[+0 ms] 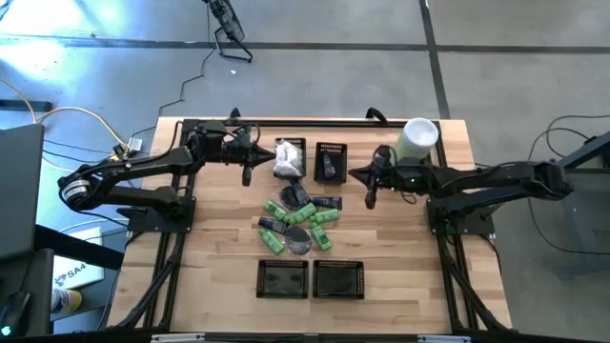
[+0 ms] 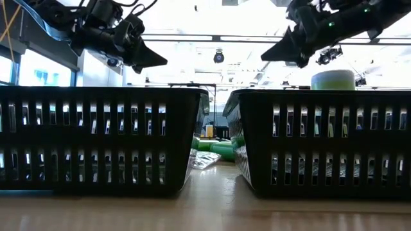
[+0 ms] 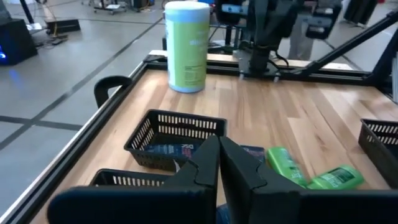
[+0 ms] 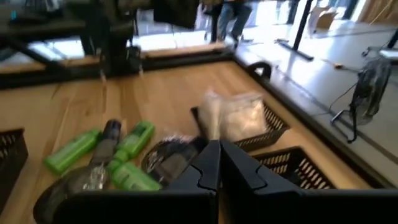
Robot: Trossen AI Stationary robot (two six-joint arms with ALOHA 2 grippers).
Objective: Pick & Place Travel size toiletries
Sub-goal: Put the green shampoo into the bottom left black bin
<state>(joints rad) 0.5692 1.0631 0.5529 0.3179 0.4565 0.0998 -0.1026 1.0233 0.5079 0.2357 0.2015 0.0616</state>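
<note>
Bench point(image 1: 210, 276) inventory, left to right as I am reading it from above.

1. Left end effector point(image 1: 247, 175): I am holding it above the bench's far left part, just beside the packet basket. Its fingers are pressed together with nothing between them.

2. Far-left basket point(image 1: 290, 158): it is carrying white crinkly packets point(image 1: 287, 155). I am counting these as placed.

3. Far-right basket point(image 1: 331, 162): it is sitting just beside the first and is holding a dark blue piece point(image 1: 329, 168). Also placed, by my reckoning.

4. Loose toiletries point(image 1: 298, 221): a cluster is lying on the bare bench at the centre, between the far baskets and the near ones. I am seeing green tubes point(image 1: 280, 210), dark pieces point(image 1: 326, 203) and two grey discs point(image 1: 299, 241). These are waiting to be picked.

5. Near baskets point(image 1: 311, 278): two are standing side by side at the near edge. I am not making out any contents from above.

6. Right end effector point(image 1: 373, 198): I am holding it above the bench just right of the cluster, fingers closed on nothing.

7. Green cylinder point(image 1: 417, 139): it is standing upright at the far right corner, not part of the job.

Progress, as I am judging it: a minority sorted, most of the pile remaining, no item in hand.
</note>
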